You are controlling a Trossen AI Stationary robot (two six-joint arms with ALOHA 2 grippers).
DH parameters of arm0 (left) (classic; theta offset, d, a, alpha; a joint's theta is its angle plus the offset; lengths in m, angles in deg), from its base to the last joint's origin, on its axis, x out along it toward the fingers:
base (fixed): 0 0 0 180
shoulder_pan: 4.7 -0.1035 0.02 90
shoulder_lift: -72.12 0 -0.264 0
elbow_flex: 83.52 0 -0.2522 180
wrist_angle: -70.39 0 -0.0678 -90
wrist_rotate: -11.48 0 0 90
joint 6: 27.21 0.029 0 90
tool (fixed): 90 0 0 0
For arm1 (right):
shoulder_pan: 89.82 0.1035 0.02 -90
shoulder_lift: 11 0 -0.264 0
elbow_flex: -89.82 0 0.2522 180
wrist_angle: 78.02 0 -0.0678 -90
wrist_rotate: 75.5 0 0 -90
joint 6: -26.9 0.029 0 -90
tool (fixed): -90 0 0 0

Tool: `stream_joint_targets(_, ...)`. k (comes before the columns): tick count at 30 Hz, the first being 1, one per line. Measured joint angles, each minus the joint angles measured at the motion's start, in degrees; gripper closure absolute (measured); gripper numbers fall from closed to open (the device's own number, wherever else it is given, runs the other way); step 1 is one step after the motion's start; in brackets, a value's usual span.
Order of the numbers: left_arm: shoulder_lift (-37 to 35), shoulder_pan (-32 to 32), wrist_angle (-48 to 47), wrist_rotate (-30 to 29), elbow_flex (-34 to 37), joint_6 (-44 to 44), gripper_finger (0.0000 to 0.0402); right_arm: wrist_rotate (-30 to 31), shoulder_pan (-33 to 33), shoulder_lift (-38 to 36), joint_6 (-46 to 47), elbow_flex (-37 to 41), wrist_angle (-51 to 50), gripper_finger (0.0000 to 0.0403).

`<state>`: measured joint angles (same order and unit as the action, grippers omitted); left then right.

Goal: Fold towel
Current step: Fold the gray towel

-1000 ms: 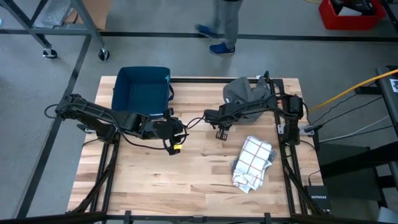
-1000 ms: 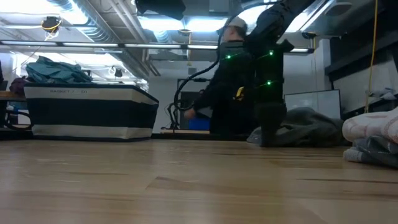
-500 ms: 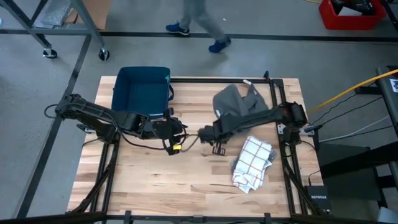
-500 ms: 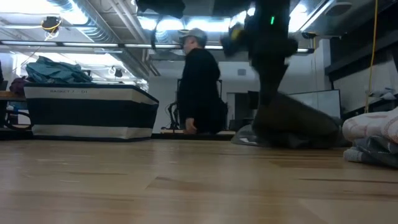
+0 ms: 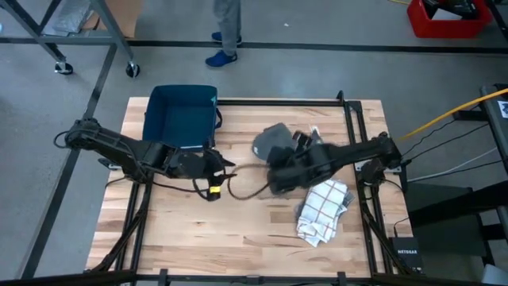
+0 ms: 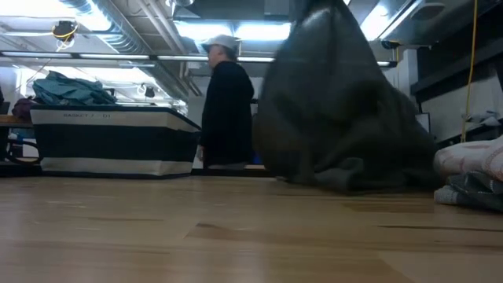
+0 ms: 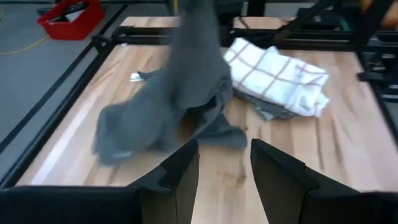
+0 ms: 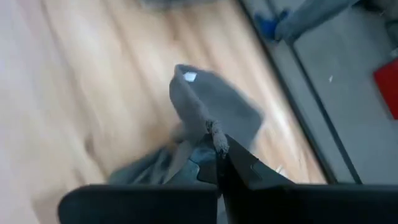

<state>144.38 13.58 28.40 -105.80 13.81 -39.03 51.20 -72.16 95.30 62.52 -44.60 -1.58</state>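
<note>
My right gripper [image 8: 217,163] pinches the grey towel [image 5: 278,143], hauling it to mid-table; left gripper [image 7: 224,168] empty, half-open. Next: spread it flat.

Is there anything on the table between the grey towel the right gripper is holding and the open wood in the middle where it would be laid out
Nothing visible. The right gripper holds the grey towel by an edge, and the checked towel lies off to the right side, clear of the bare wood in the middle.
</note>
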Motion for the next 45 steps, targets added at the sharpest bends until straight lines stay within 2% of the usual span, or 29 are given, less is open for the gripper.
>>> stream_joint_targets(4,0.25,1.93,-0.05,0.07,0.01,2.46,0.0266,4.74,-0.11,-0.45,-0.12,-8.84,-0.15,0.0400)
stream_joint_targets(7,0.29,2.08,-0.18,0.05,0.02,4.30,0.0266,4.24,-0.04,-0.85,-1.40,-13.09,-0.10,0.0400)
stream_joint_targets(10,0.29,1.29,-0.96,-0.16,0.00,4.53,0.0266,0.90,0.00,-0.90,-1.38,-14.39,-0.15,0.0400)
stream_joint_targets(16,0.29,-0.23,-7.78,-0.17,0.02,2.75,0.0266,-10.04,0.00,-0.52,-1.42,-12.84,-0.20,0.0400)
stream_joint_targets(23,2.04,-3.77,-21.38,-0.37,0.11,0.63,0.0266,-12.35,0.00,-0.28,-1.46,-12.48,-0.27,0.0400)
stream_joint_targets(30,5.92,-6.61,-17.24,3.12,4.25,1.71,0.0258,-14.31,0.00,-0.28,-1.44,-12.48,-0.23,0.0401)
stream_joint_targets(36,11.59,-9.55,-14.01,3.05,7.10,-0.04,0.0209,-22.78,0.42,-0.28,-1.42,-12.48,0.02,0.0401)
stream_joint_targets(40,16.27,-10.63,-12.18,3.07,7.72,0.29,0.0181,-24.52,1.77,-0.28,-1.27,-12.51,0.03,0.0399)
stream_joint_targets(45,22.30,-11.19,-7.69,3.08,7.72,0.40,0.0167,-24.94,4.22,-0.28,-1.18,-12.50,0.02,0.0401)
